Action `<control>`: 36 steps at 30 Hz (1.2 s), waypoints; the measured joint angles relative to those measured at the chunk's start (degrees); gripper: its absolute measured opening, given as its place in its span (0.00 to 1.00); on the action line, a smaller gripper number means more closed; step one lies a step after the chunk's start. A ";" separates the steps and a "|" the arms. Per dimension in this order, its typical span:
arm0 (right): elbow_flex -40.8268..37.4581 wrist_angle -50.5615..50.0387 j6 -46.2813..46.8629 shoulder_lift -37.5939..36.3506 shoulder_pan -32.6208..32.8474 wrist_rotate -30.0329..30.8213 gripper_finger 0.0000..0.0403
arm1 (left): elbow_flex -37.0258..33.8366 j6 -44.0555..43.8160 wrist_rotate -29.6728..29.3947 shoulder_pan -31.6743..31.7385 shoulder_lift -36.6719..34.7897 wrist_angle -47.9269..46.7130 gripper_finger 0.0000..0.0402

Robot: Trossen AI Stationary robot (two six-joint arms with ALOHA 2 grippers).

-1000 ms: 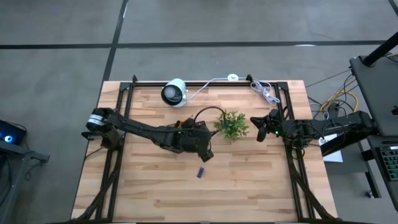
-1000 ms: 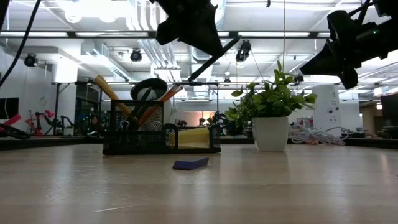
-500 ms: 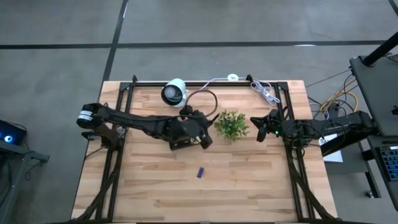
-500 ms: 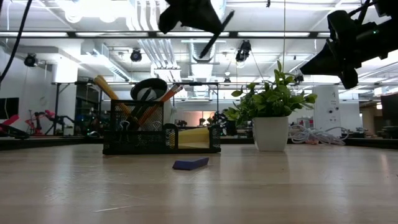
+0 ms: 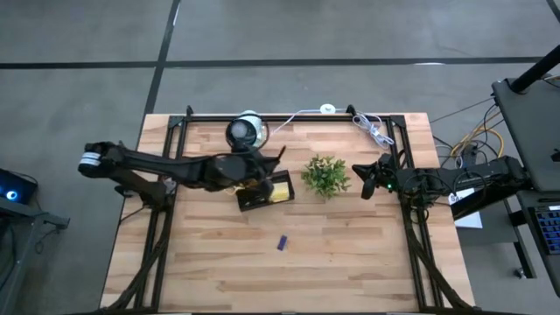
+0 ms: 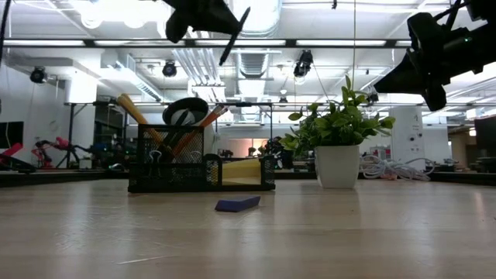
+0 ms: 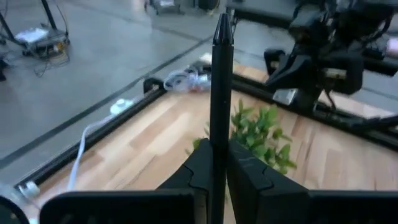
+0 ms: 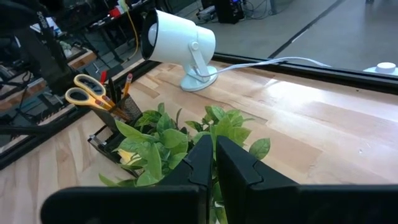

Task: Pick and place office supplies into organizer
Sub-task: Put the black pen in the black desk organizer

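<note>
**Pen lifted and carried back over the organizer**

We see the left gripper (image 7: 211, 163) clamped on a black pen (image 7: 219, 93), its fingers (image 7: 249, 177) pressed to the shaft on both sides. Over the last second the left arm has swung back across the table: it was low and forward, near the blue piece, and now its gripper (image 5: 261, 166) sits high above the organizer (image 5: 265, 191), with the pen (image 6: 233, 35) tilted and its tip hanging over the tall compartment. In the low view the gripper (image 6: 203, 12) has risen nearly out of the top of the frame.

We judge this as the carry step nearly done: the pen is up and roughly over its target, so what remains is to bring it down into the pen cup and let go. The slant of the pen may make it catch on the scissors (image 6: 184, 111) or pencils (image 6: 132, 108) already standing there.

The blue piece (image 5: 283, 242) lies alone on the table in front of the organizer, well apart from it, so it is not yet stowed. The sticky pad (image 6: 242, 170) is already in the tray.

The right gripper (image 5: 362, 179) waits beside the plant (image 5: 325, 175), fingers together and holding nothing.
</note>
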 joint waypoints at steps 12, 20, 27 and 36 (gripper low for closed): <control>0.00 -0.17 -0.10 0.00 -0.04 0.40 0.03 | -14.12 5.80 0.66 1.45 -12.44 9.34 0.03; 0.00 -0.15 -0.10 0.00 -0.03 0.48 0.03 | -20.16 6.39 1.45 1.97 -16.33 11.95 0.03; 0.00 -0.31 0.35 0.15 -0.02 0.61 0.03 | -24.16 9.24 2.27 2.24 -16.93 18.00 0.03; 0.00 -0.61 3.09 0.13 0.01 0.61 0.03 | -28.58 10.30 4.28 2.75 -15.93 22.80 0.03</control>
